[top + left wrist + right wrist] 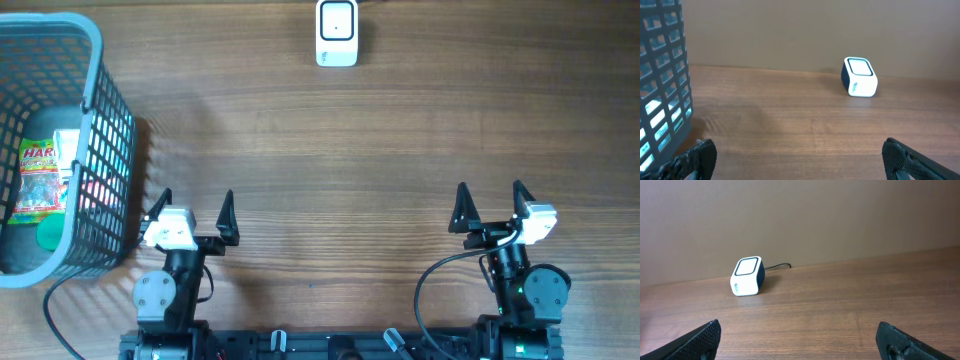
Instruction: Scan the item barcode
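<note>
A white barcode scanner (337, 32) with a dark-rimmed window stands at the table's far edge; it also shows in the left wrist view (859, 76) and the right wrist view (747, 276). A Haribo sweets bag (38, 180) lies inside the grey basket (100, 90) at the left, with other packets around it. My left gripper (194, 207) stands open near the front, just right of the basket, nothing between its fingers (697, 157). My right gripper (491, 198) is open too at the front right, its fingers (702, 337) over bare wood.
The basket's mesh wall (662, 85) fills the left side of the left wrist view. A black cable (777, 266) runs from the scanner along the back wall. Both arm bases sit at the table's front edge.
</note>
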